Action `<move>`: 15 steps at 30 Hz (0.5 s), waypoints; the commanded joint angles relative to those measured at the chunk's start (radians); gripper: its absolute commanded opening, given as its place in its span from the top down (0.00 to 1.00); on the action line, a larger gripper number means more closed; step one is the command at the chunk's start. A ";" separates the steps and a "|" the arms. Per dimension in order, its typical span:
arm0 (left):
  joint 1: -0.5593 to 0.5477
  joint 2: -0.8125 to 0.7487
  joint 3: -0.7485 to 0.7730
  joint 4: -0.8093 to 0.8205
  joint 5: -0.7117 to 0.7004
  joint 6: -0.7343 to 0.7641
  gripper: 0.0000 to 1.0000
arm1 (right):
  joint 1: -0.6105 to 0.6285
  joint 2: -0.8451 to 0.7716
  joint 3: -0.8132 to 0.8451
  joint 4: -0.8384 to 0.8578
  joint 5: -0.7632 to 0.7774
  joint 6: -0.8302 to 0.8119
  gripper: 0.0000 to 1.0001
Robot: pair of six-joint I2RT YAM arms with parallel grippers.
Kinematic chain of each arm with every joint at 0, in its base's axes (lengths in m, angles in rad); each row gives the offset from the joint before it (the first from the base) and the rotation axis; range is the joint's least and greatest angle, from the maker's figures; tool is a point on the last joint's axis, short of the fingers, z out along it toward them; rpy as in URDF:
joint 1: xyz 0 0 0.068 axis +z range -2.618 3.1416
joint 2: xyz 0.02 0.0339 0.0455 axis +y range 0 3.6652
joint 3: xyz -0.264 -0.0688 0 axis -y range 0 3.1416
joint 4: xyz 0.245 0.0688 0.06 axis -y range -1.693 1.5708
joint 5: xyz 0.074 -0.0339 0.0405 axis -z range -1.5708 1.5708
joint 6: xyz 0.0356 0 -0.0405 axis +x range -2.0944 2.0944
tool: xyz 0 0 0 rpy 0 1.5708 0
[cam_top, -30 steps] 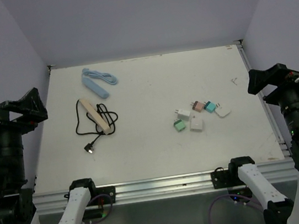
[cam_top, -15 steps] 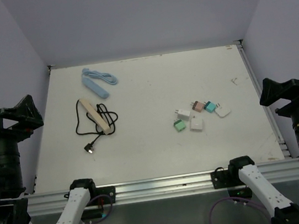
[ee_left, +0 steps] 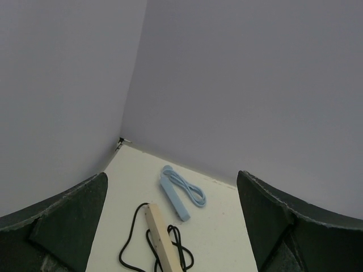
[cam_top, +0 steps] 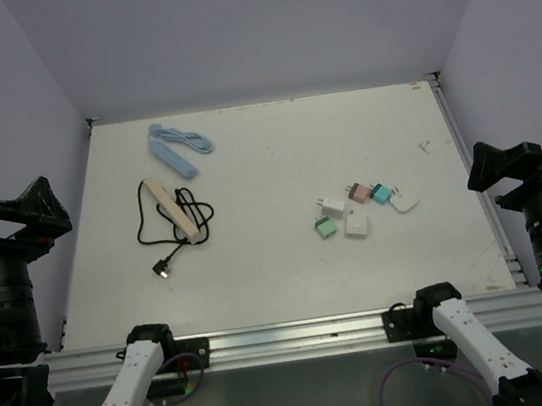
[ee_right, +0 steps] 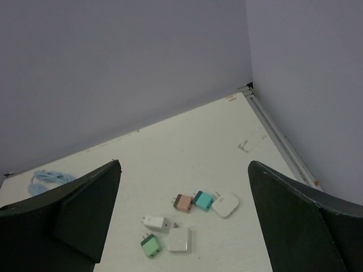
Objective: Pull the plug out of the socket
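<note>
Top external view — left gripper [cam_top: 22,212] and right gripper [cam_top: 506,162] both spread wide, empty. Beige socket strip [cam_top: 172,205] lies flat, black cable [cam_top: 139,227] looped around it; seated plug — cannot tell. Just behind it a blue strip [cam_top: 172,156], loose plugs [cam_top: 354,216] well to its right.

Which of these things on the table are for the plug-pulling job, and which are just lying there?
For the job, probably: beige socket strip, blue socket strip, six small loose plugs.
Just lying about: coiled blue cable.
</note>
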 commanded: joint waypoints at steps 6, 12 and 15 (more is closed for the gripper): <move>-0.009 -0.003 -0.016 0.015 -0.015 0.020 0.00 | 0.013 0.000 -0.003 0.039 0.008 -0.019 0.01; -0.009 -0.003 -0.028 0.020 -0.012 0.020 0.00 | 0.015 -0.005 -0.017 0.051 0.008 -0.022 0.01; -0.009 -0.004 -0.032 0.021 -0.007 0.020 0.00 | 0.016 -0.006 -0.023 0.056 0.008 -0.022 0.01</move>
